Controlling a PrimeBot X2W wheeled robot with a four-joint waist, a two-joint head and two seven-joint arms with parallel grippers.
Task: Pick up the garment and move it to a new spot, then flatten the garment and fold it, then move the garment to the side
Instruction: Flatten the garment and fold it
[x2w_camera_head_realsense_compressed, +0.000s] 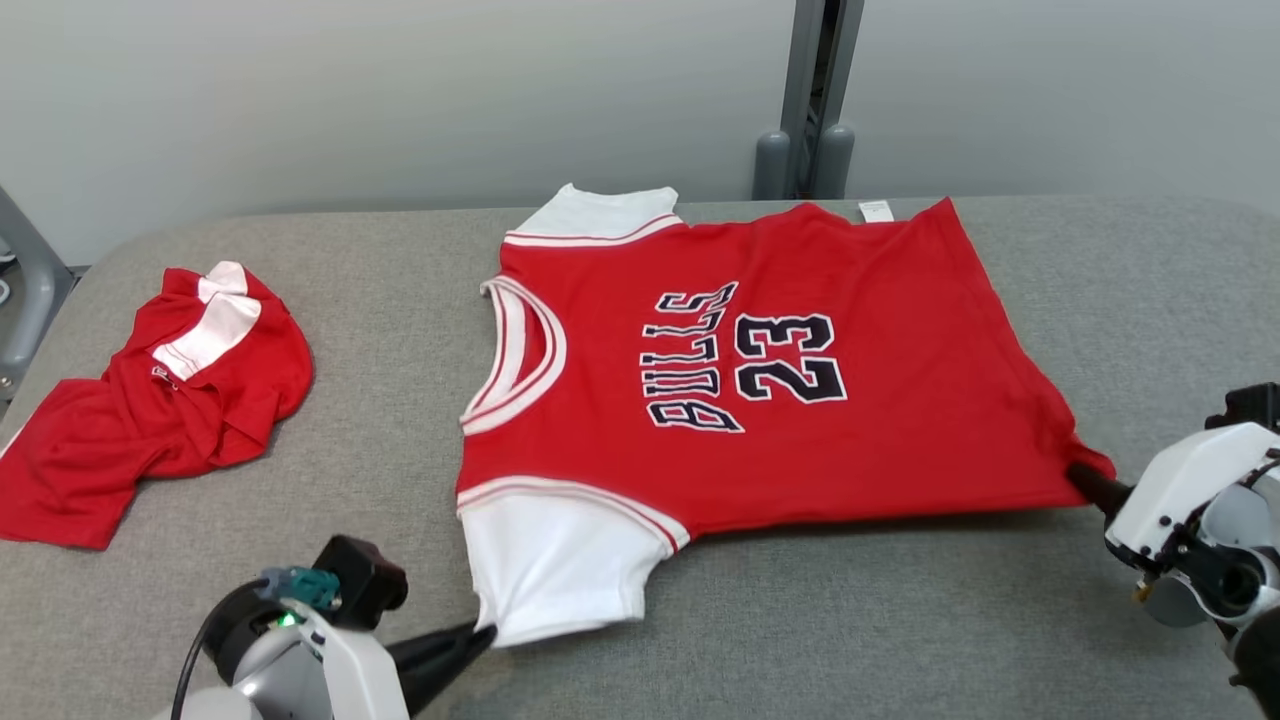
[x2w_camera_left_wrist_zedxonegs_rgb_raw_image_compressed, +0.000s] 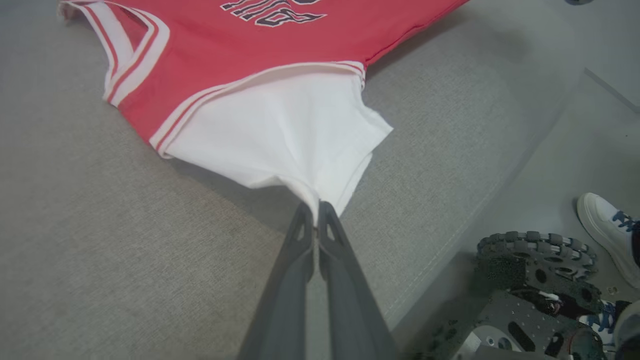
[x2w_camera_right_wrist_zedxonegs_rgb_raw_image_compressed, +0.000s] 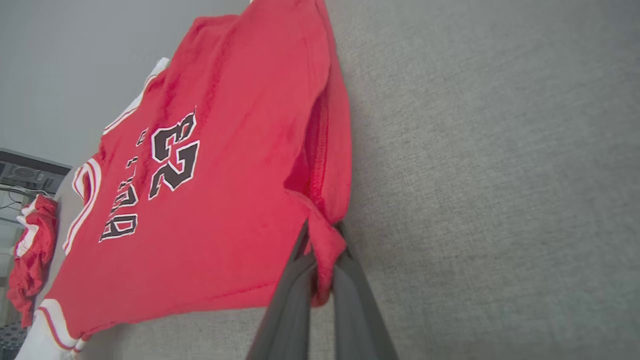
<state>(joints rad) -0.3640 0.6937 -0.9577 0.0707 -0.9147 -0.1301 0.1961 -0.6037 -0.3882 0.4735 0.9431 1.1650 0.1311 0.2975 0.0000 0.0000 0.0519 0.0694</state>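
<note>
The garment (x2w_camera_head_realsense_compressed: 760, 400) is a red jersey with white sleeves and "BULLS 23" on it, spread nearly flat over the grey padded table (x2w_camera_head_realsense_compressed: 400, 300). My left gripper (x2w_camera_head_realsense_compressed: 482, 634) is shut on the hem of the near white sleeve (x2w_camera_left_wrist_zedxonegs_rgb_raw_image_compressed: 280, 145), its tips meeting on the cloth (x2w_camera_left_wrist_zedxonegs_rgb_raw_image_compressed: 316, 212) in the left wrist view. At the right, my right gripper (x2w_camera_head_realsense_compressed: 1078, 474) is shut on the jersey's near bottom corner (x2w_camera_right_wrist_zedxonegs_rgb_raw_image_compressed: 325, 250), which bunches between the dark fingers (x2w_camera_right_wrist_zedxonegs_rgb_raw_image_compressed: 350, 285). The near edge is pulled taut between the two grips.
A second red and white garment (x2w_camera_head_realsense_compressed: 150, 400) lies crumpled at the table's left end. A grey post (x2w_camera_head_realsense_compressed: 815, 100) stands behind the table. In the left wrist view, the robot's wheeled base (x2w_camera_left_wrist_zedxonegs_rgb_raw_image_compressed: 535, 295) and a person's white shoe (x2w_camera_left_wrist_zedxonegs_rgb_raw_image_compressed: 607, 235) are on the floor.
</note>
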